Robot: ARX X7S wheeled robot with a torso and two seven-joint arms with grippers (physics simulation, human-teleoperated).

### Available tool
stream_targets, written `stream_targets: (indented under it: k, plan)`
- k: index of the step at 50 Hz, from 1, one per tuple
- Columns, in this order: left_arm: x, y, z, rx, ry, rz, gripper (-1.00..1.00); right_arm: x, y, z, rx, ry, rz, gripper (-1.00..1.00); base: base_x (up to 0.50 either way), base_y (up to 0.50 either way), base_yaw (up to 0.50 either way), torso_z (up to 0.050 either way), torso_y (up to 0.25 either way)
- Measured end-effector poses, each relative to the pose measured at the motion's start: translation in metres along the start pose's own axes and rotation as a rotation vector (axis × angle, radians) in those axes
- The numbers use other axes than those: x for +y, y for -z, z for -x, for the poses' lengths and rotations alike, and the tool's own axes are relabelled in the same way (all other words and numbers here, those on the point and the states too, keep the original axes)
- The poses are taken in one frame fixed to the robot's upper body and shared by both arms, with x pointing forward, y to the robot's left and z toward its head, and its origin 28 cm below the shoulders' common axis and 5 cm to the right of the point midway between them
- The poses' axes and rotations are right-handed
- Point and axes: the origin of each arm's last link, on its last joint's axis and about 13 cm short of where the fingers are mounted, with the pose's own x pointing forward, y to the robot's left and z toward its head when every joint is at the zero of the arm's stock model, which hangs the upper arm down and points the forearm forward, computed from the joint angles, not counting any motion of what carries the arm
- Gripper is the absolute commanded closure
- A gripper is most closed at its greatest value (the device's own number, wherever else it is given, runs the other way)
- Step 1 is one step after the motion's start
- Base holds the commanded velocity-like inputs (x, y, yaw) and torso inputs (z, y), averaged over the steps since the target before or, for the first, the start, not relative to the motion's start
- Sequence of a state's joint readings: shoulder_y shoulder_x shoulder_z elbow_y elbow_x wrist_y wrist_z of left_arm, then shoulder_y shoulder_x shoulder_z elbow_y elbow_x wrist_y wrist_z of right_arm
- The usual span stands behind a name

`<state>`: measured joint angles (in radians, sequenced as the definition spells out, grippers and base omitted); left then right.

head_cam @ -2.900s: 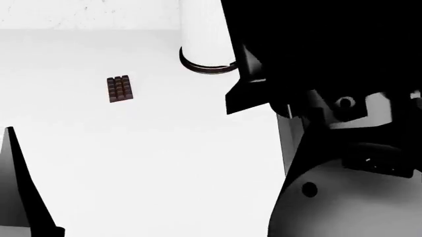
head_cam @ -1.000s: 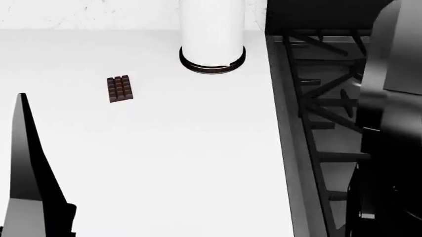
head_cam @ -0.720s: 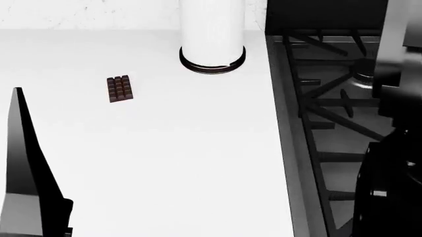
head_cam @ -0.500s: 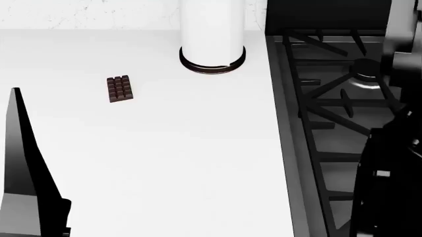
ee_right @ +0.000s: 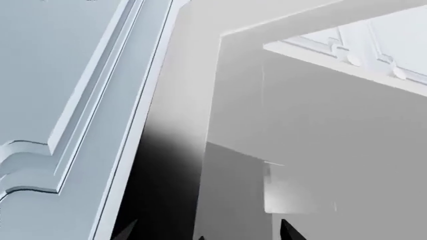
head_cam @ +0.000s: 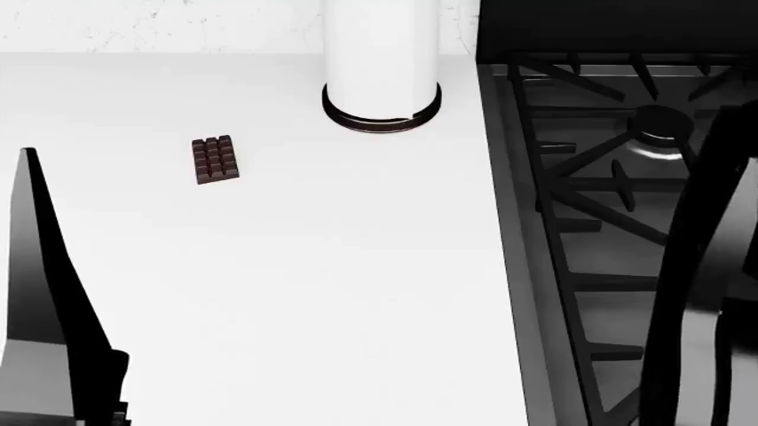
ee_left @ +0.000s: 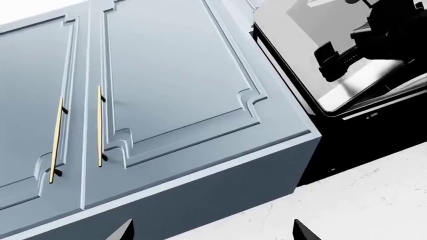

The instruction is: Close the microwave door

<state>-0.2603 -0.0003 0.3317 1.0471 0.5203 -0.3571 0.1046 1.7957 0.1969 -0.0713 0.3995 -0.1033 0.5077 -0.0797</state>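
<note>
- The left arm shows at the head view's lower left, over the white counter [head_cam: 308, 284], touched by nothing.
- Left gripper [ee_left: 210, 231]: only two fingertips show, set well apart, so it reads as spread.
- Right gripper [ee_right: 207, 231]: tips barely visible, probably parted too.
- A chocolate bar [head_cam: 215, 160] lies near a white cylinder [head_cam: 382, 62]; the stove [head_cam: 616, 222] is at right.

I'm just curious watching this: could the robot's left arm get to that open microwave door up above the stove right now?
Probably not right now. The microwave door stands open up above the stove, on the right arm's side. The left gripper faces cabinets, too, so it would need to turn.
</note>
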Motion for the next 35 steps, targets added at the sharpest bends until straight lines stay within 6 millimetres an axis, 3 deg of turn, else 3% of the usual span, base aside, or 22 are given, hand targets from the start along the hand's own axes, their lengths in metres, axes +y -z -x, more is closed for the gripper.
stream_targets:
  k: [16,35]
  plan:
    - [0.000,-0.001,-0.001,-0.007,0.001,-0.004,-1.00,-0.006,0.004,-0.013,0.075,0.029,-0.159,-1.00,0.00,0.00,0.00,0.000,0.000]
    - [-0.001,-0.001,-0.002,-0.015,0.003,-0.008,-1.00,-0.006,0.006,-0.021,0.164,0.040,-0.207,-1.00,0.00,0.00,0.00,0.000,0.000]
